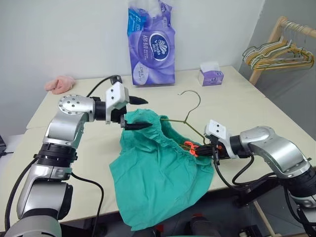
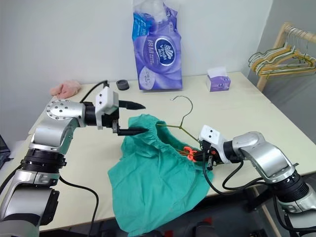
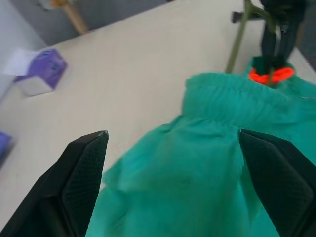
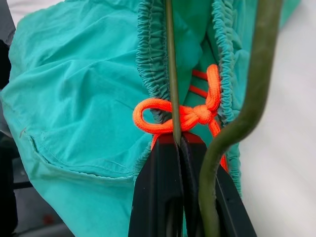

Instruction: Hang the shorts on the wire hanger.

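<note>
Shorts [image 1: 158, 173] hang over the table [image 1: 237, 103] edge, threaded on the wire hanger [image 1: 190, 116]. Right hand [image 1: 205, 149] is clenched on the hanger wire at the orange drawstring [image 4: 190, 114]. Left hand [image 1: 140, 112] is released, fingers spread beside the waistband.

The left gripper [image 1: 136, 113] points toward the right arm, jaws spread wide. The right gripper [image 1: 201, 149] points back at it, jaws pinched tight.
</note>
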### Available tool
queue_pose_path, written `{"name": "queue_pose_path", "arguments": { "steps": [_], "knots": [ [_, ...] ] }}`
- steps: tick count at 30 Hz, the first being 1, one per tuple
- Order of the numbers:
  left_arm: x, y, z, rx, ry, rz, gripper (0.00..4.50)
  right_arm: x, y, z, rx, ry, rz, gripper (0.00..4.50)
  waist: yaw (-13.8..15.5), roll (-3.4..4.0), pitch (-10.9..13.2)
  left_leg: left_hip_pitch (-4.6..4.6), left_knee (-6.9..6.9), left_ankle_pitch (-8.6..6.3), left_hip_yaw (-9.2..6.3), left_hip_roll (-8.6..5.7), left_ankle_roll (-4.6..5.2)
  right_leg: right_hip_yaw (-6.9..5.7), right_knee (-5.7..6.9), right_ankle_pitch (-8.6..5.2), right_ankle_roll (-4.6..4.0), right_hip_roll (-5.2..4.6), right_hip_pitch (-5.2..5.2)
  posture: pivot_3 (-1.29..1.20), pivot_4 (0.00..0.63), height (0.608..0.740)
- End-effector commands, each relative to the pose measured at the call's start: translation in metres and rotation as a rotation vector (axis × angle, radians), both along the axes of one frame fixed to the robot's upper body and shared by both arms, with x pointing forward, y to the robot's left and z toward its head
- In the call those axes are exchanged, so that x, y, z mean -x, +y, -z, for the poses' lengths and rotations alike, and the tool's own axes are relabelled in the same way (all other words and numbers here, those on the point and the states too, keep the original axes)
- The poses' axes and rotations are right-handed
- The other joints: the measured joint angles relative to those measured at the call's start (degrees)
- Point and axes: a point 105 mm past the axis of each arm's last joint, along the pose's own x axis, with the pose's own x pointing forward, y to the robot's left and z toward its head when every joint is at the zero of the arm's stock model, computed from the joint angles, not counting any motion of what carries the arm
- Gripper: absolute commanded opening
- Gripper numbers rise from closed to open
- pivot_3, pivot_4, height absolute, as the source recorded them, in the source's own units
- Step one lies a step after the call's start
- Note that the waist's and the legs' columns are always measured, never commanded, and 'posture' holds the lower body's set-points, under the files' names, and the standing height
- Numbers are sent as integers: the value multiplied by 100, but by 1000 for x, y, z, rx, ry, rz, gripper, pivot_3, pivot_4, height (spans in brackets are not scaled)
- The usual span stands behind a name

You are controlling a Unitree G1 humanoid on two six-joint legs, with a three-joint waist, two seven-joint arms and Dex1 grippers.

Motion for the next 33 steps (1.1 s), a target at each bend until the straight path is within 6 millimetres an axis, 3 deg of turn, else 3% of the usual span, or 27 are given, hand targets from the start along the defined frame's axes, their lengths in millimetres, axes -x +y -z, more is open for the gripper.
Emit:
{"name": "queue_pose_path", "arguments": {
  "steps": [1, 13, 17, 24, 29, 33],
  "knots": [
    [10, -5, 6, -43, 10, 70, 4477, 4, 5, -12, -19, -46, -46, 0, -8, 0, 0, 0, 0, 0, -1, 1, 0, -1, 0, 0, 0, 0, 0, -143, 15, 740],
    [16, -17, 40, -110, 65, 147, 4477, 13, 16, -18, 11, -126, -152, 0, 26, 0, 0, -1, 4, -1, -2, 1, 1, -3, 2, 0, 0, 0, 2, -146, 16, 740],
    [18, -19, 43, -89, 100, 157, 3610, 15, 18, -19, 15, -152, -184, 0, 25, 0, 0, -1, 4, -1, -3, 1, 2, -4, 2, 0, 0, 0, 2, -146, 16, 740],
    [27, -22, 53, -97, 136, 189, 1343, 17, 22, -21, 8, -193, -220, 0, 24, 0, 0, -1, 4, -1, -2, 1, 2, -3, 1, 0, 0, 0, 2, -149, 17, 740],
    [32, -23, 59, -105, 145, 199, 5, 26, 30, -28, -46, -197, -278, 0, 24, -1, 0, -1, 4, -1, -2, 1, 2, -4, 2, 0, 0, 0, 2, -147, 17, 740],
    [33, -22, 62, -112, 146, 193, 5, 27, 31, -30, -41, -226, -303, 0, 25, -1, 0, -1, 4, -1, -3, 1, 2, -4, 2, 0, 0, 0, 2, -149, 15, 740]
  ]
}}
